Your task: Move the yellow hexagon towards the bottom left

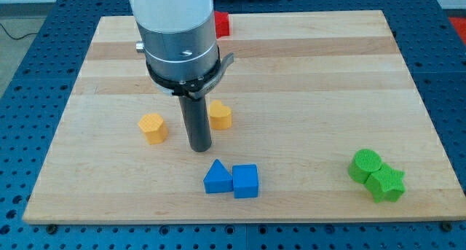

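**Rod tip set down between two yellow blocks**

Nearest the view's bottom sit two blue blocks, a blue triangle (216, 178) and a blue cube (245, 181), touching side by side. Two green blocks lie at the lower right, a green cylinder (365, 165) and a green star (386, 184), pressed together. Two yellow blocks stand mid-board: the yellow hexagon (153, 127) on the view's left and a second yellow block (220, 115) on the right. One red block (222, 24) sits at the top edge. That makes seven blocks on the wooden board (328, 75).

Much of the red block is hidden behind the arm's wide body, so its shape cannot be told. The second yellow block is in view beside the rod, and its shape is a heart.

No claw is fitted to this arm, only the rod, so there is no open or closed state to tell. My tip (199, 148) rests between the two yellow blocks, just beside the right one and apart from the hexagon.

Six flat sides and a ridged top mark the hexagon, orange-yellow in colour, standing upright left of centre.
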Motion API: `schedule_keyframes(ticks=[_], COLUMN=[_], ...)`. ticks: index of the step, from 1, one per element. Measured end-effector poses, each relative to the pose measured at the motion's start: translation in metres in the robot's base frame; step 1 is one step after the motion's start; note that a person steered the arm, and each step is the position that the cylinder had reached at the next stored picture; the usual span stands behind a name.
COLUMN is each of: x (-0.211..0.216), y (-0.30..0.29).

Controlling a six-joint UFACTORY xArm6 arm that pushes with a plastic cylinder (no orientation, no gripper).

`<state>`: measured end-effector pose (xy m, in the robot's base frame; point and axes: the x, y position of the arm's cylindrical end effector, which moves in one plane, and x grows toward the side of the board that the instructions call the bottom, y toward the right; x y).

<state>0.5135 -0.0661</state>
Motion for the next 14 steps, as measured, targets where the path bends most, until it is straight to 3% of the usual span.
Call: schedule_keyframes(ticks=[3,5,7,8,10,12,14], x=[-0.041,-0.033,-0.08,-0.081,-0.073,-0.002,0.0], y=[0.044,0.108,0.135,0.096,-0.037,-0.127,-0.112])
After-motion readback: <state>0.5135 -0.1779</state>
